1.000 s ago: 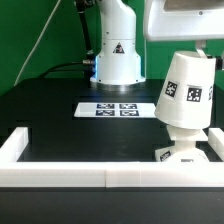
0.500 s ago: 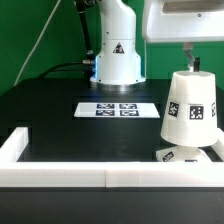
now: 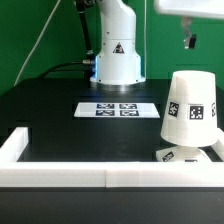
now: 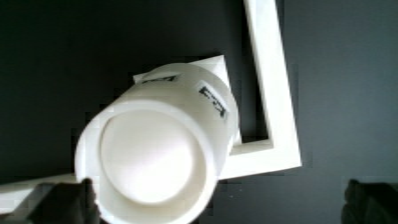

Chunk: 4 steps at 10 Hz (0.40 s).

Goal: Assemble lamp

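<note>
The white tapered lamp shade point(image 3: 192, 108) stands upright on the tagged base block point(image 3: 178, 155) at the exterior view's right, against the white wall corner. The bulb is hidden under the shade. My gripper point(image 3: 189, 40) is high above the shade and clear of it, with only one dark finger showing there. In the wrist view the shade point(image 4: 169, 140) is seen from above, its round closed top facing the camera. The gripper point(image 4: 217, 203) is open and empty, with its fingers well apart above the shade.
A low white wall point(image 3: 60, 178) runs along the front and turns at the right corner point(image 4: 267, 100). The marker board point(image 3: 118, 108) lies mid-table. The white robot pedestal point(image 3: 117, 60) stands at the back, with cables to its left.
The shade was tilted in the gripper one second ago; it now stands upright on the base. The gripper has let go and risen straight up.
</note>
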Tool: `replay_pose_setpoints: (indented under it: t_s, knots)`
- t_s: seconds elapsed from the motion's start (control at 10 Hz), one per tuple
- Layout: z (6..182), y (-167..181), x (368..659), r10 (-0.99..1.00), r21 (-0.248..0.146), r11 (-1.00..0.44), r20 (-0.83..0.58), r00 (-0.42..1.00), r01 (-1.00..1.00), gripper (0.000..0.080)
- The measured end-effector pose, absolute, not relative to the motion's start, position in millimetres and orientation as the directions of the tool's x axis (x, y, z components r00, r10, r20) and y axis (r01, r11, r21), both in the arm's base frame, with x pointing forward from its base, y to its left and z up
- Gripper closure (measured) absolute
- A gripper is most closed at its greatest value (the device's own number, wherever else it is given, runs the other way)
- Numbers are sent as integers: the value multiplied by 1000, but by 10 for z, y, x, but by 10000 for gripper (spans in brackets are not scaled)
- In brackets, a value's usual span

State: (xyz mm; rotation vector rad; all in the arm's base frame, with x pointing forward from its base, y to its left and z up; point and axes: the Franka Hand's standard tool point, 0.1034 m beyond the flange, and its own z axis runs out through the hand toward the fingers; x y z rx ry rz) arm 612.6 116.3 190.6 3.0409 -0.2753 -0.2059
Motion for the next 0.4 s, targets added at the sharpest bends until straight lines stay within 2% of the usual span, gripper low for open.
replay_pose_setpoints:
  t_s: [0.1,0.4]
  knots:
    - [1901,1246,6105,-164,112,-982,-120,979,-151,104]
    - [1876,1271,6105,-166,110,-982,-112,980,-154,101]
